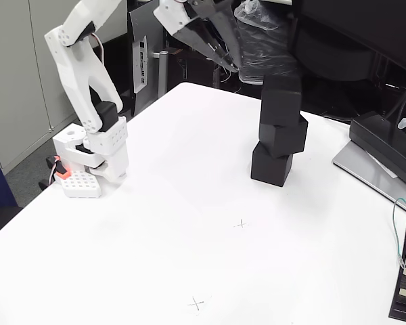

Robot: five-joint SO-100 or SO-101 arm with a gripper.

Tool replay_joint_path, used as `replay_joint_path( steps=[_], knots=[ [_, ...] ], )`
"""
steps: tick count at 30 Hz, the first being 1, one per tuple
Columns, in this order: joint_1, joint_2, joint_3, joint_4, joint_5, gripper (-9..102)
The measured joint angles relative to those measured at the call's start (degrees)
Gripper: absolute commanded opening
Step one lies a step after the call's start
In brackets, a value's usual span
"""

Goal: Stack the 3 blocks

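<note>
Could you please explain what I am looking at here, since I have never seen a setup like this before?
This is one picture from a fixed camera looking down at an angle onto a white table. The white jointed machine at the left is a small robot arm, bolted to the table edge. Its two-finger gripper reaches across the top of the picture and holds nothing; whether it is open is hard to tell. Just below it stand three matte black cubes, stacked in a slightly twisted tower. At the right lie a flat black device on a grey base and a cable. Small pencil crosses mark the tabletop.

The hand (231,62) blurs against dark clutter behind.
</note>
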Motion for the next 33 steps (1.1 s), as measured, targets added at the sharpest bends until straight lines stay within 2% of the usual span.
replay_joint_path(
  steps=[6, 12, 21, 27, 33],
  knots=[
    [4.83, 7.65, 2.9, 0.09, 0.0, -1],
    [5.71, 21.01, 17.84, -2.11, 0.0, -1],
    [5.27, 42.54, 50.19, -19.42, 0.0, -1],
    [5.27, 51.15, 69.7, -30.41, 0.0, -1],
    [2.72, 56.51, 83.14, -36.12, 0.0, -1]
  ],
)
